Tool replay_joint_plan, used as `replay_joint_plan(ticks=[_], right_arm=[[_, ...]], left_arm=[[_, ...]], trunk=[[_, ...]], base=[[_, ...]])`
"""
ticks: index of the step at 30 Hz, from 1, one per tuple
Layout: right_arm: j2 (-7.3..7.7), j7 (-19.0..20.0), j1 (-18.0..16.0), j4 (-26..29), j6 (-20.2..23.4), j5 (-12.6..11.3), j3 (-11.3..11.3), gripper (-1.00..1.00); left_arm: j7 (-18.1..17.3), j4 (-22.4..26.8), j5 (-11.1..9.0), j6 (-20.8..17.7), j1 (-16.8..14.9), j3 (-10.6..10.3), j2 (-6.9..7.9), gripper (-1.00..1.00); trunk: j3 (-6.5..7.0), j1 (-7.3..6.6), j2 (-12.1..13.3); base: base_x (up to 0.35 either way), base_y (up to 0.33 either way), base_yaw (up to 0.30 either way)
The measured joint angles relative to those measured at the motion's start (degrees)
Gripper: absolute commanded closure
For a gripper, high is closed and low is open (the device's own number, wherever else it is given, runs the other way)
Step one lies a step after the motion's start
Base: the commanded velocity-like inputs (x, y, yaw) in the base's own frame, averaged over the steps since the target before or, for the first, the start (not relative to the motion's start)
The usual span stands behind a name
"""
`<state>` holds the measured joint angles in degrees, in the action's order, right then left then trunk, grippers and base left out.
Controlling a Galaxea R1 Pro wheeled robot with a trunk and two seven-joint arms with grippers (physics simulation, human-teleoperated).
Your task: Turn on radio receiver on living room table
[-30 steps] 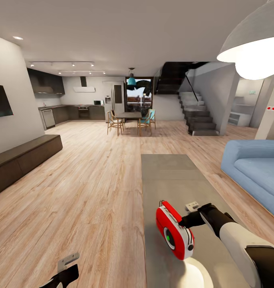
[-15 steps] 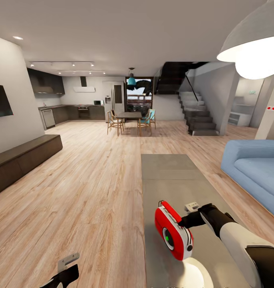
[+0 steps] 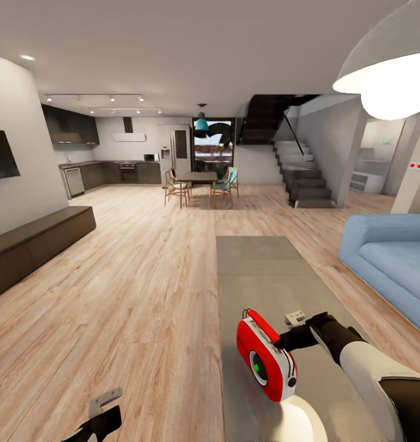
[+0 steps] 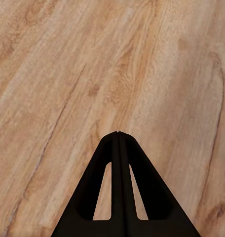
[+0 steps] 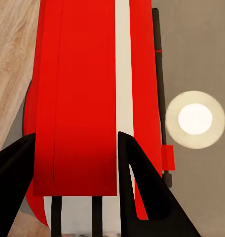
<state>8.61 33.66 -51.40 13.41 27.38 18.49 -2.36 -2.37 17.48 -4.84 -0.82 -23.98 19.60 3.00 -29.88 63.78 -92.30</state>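
My left claw hangs low at my left side over the wood floor, and through its wrist camera its two black fingers press tip to tip with nothing between them, only floorboards beyond.

My right claw reaches in from my right onto the table. The radio receiver stands on the near end of that glossy grey top, close to the edge nearest the open floor, upright but turned so its round dial, lit green at the centre, faces toward me and to my left. My claw sits over the top of the radio, at its handle. Through the right wrist camera the radio's red top handle lies between my two dark fingers, which stand apart on either side of it; I cannot tell whether they actually press it. A bright round lamp reflection glows on the tabletop just beside the radio.

Beyond, the table stretches away; the light blue sofa lies to my right, a dark low cabinet to my left. Far off stand the dining table and chairs, the kitchen and the staircase. A white pendant lamp hangs at upper right.
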Motion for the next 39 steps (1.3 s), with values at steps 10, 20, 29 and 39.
replay_joint_plan(ticks=[10, 20, 29, 39], right_arm=[[-0.07, -0.35, 0.0, -0.33, 0.1, -0.11, 0.06, 1.0], [-0.08, -0.75, -0.01, -0.34, 0.03, -0.02, 0.06, 1.0], [-0.17, -0.68, -0.01, -0.26, 0.11, 0.31, 0.14, 1.0], [-0.26, -0.96, -0.01, -0.26, 0.1, 0.35, 0.13, 1.0]], left_arm=[[-0.01, 0.0, 0.0, -0.01, 0.01, 0.0, 0.02, 1.0], [0.0, -0.04, 0.0, -0.06, 0.01, 0.0, 0.03, 1.0], [0.0, -0.05, 0.0, -0.05, 0.01, 0.0, 0.08, 1.0], [0.0, -0.05, 0.0, -0.06, 0.0, 0.0, 0.14, 1.0]], trunk=[[-0.18, 0.22, -0.4], [-0.54, 0.67, -1.22], [-0.54, 0.67, -1.22], [-0.54, 0.67, -1.22]], base=[[0.0, 0.0, 0.0], [0.0, 0.0, 0.0], [0.0, 0.0, 0.0], [0.0, 0.0, 0.0]])
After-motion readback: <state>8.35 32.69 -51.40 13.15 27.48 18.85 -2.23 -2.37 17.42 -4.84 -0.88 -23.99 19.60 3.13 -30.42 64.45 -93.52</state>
